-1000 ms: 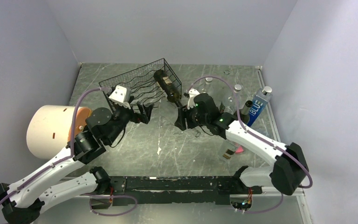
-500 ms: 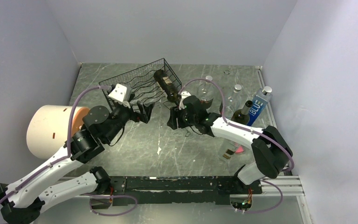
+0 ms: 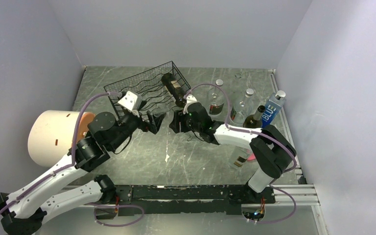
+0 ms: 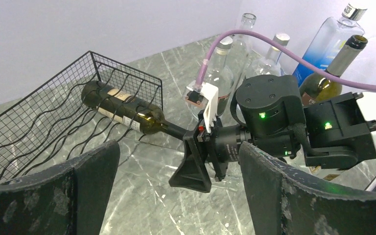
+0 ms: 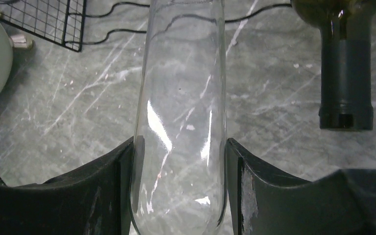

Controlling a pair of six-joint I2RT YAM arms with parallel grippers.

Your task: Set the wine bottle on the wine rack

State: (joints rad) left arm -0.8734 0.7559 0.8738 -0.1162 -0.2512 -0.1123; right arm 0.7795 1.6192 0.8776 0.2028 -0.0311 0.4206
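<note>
White cylinder (image 3: 54,137) lies on its side at the left edge of the grey marbled table (image 3: 196,156). Left gripper (image 3: 152,120) hovers just near of the wine rack (image 3: 144,90). Its fingers (image 4: 85,191) are spread wide with nothing between them.

The rack is black wire and sits far centre-left, set at an angle to the table edges. A dark wine bottle (image 3: 173,88) lies in the rack's right-hand end. Its neck points near-right and pokes out past the rack's edge.

Right gripper (image 3: 175,122) is just near-right of the rack, close to that protruding neck. Its fingers (image 5: 103,186) are clamped on a clear glass bottle (image 5: 181,98), one pad on each side of the glass. The wrist view shows the clear bottle held off the table, running toward the rack corner, with the dark bottle's neck beside it and not touching. This bottle is not on the rack.

Far right, standing upright in a cluster:
- three clear bottles (image 3: 217,100) (image 3: 242,106)
- a green bottle (image 3: 254,117)
- a blue bottle (image 3: 272,110), nearest the right wall
</note>
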